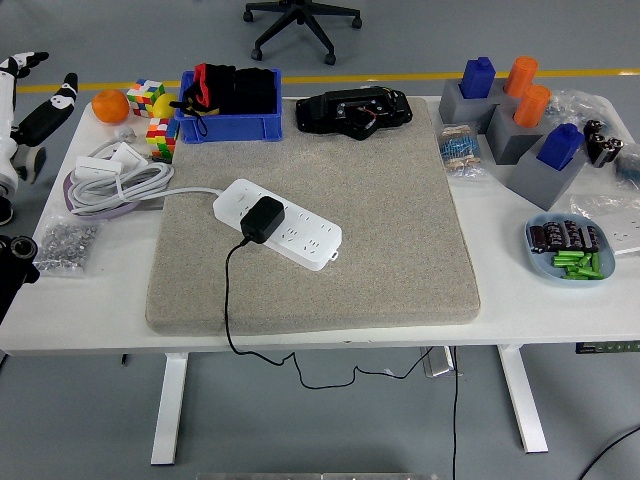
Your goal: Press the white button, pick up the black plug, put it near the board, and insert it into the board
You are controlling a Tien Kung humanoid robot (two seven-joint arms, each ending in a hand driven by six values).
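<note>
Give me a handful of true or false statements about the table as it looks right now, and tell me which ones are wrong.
1. The black plug sits in the white board. True.
2. The left hand is holding the plug. False: it is off at the left edge, clear of the board and holding nothing.
3. The board lies on the grey mat. True.
4. A person's hand rests on the board. False: no person is in view.
5. The blue bin is at the table's near edge. False: it is at the far edge.
</note>
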